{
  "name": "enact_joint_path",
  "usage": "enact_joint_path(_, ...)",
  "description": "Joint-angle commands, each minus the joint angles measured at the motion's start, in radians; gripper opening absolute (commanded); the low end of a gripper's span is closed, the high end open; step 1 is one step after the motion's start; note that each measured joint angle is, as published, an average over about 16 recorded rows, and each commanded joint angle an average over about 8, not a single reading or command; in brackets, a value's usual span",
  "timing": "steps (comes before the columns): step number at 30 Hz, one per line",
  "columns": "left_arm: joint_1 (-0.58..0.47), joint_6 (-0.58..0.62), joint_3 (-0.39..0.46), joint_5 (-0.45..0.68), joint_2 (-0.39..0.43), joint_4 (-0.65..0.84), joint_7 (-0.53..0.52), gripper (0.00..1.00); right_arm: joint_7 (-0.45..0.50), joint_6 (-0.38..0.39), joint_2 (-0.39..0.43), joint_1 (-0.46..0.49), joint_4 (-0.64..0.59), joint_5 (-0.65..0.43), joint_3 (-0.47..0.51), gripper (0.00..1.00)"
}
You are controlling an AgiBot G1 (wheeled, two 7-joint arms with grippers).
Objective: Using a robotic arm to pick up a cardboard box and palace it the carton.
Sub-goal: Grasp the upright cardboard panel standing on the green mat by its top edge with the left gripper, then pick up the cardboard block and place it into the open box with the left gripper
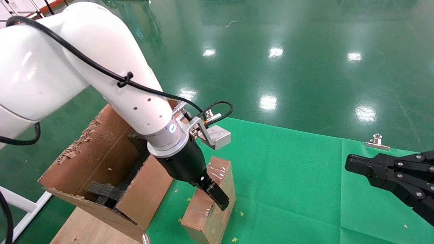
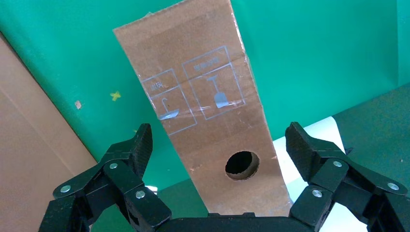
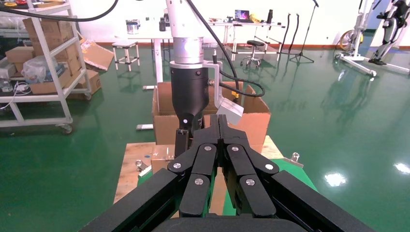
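Note:
The cardboard box (image 1: 220, 176) stands on its long narrow side on the green cloth, its taped face with the round hole (image 2: 241, 165) turned up. My left gripper (image 1: 214, 197), on the white arm (image 1: 135, 101), is open right above the box. Its two fingers straddle the box near the hole in the left wrist view (image 2: 221, 145), with a small gap on each side. The carton (image 1: 101, 159), with ragged flaps and dark foam inside, stands just left of the box. My right gripper (image 1: 352, 166) is shut and empty at the right, and shows close up in the right wrist view (image 3: 218, 120).
The green cloth (image 1: 288, 176) covers the table. A metal clip (image 1: 377, 142) holds its far edge. A wooden board (image 1: 84, 227) lies under the carton. A white frame (image 1: 23, 206) stands at the lower left. Shelving with boxes (image 3: 43, 63) stands beyond, on the green floor.

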Motion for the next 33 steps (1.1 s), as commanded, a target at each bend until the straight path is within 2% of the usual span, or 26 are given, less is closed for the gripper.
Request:
enact_joint_path(1,0.000,0.000,-0.001,0.000,0.000,0.000,0.000,0.02,0.000,0.000,0.000,0.000,0.000,0.000,0.000,1.00)
enact_joint_path(27,0.000,0.000,-0.007,0.000,-0.004,-0.002,-0.001,0.00,0.000,0.000,0.000,0.000,0.000,0.000,0.000,1.00)
enact_joint_path(33,-0.028,-0.004,-0.022,-0.009,-0.046,-0.009,0.028,0.00,0.000,0.000,0.000,0.000,0.000,0.000,0.000,1.00)
